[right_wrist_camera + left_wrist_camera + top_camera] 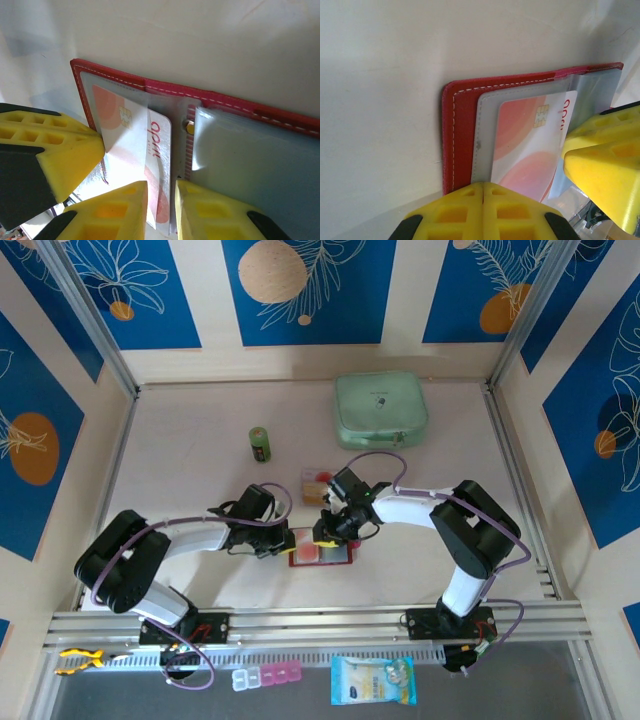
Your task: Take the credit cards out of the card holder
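Yellow-fingered, clenched, pinning the open red card holder (pixel 460 130) flat on the surface (pixel 395 75) with the left gripper (pixel 482 192). Straddling the free edge of the credit card (pixel 157 145) with the right gripper (pixel 161 192), narrowly parted; cannot tell whether gripping. Probably handling light, stiff, slick: pinching that exposed edge, sliding from the clear pocket (pixel 115 92).

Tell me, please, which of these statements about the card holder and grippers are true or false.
The card holder lies open on the table. True.
The left gripper is wide open. False: its fingers are shut, at the holder's edge.
A white and reddish card sits in the holder's clear pocket. True.
The mint green case lies by the arm bases. False: it lies at the table's far side.
The right gripper hangs far from the holder. False: its fingers straddle the card's edge.
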Robot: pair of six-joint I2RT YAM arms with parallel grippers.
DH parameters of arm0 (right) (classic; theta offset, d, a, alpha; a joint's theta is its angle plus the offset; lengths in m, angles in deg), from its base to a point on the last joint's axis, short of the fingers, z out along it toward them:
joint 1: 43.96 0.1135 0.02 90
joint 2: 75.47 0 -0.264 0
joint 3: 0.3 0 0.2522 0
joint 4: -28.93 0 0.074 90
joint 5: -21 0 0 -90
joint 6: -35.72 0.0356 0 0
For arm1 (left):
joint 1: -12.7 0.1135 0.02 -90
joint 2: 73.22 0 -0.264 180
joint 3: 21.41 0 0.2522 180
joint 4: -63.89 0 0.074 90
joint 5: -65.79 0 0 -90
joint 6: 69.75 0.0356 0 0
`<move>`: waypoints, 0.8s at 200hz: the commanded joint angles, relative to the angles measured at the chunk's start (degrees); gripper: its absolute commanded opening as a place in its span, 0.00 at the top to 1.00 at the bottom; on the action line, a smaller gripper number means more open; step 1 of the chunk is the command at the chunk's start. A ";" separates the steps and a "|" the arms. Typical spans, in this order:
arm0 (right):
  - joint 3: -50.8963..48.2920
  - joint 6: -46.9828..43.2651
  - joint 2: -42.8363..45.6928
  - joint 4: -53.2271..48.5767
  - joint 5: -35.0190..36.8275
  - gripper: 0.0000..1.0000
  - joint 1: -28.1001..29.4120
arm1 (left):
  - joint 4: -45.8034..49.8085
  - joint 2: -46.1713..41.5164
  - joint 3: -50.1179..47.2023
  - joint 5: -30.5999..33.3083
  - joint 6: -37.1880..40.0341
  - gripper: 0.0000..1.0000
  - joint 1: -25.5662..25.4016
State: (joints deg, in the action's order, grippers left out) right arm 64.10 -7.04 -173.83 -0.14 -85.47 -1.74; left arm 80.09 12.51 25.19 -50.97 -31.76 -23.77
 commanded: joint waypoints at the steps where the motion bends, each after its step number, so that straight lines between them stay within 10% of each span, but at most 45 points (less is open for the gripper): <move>1: -0.75 0.87 0.74 -0.39 -1.02 0.79 -0.21 | 2.57 0.75 0.03 0.73 0.60 0.97 0.53; 160: -3.51 1.76 1.98 4.00 -4.14 0.91 -1.34 | 3.10 1.19 0.38 0.75 0.61 0.97 0.61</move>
State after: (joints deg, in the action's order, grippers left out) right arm 61.78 -5.12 -173.81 4.25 -88.57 -2.59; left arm 80.27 12.51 25.19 -50.97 -31.76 -23.73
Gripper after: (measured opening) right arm 0.098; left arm 0.044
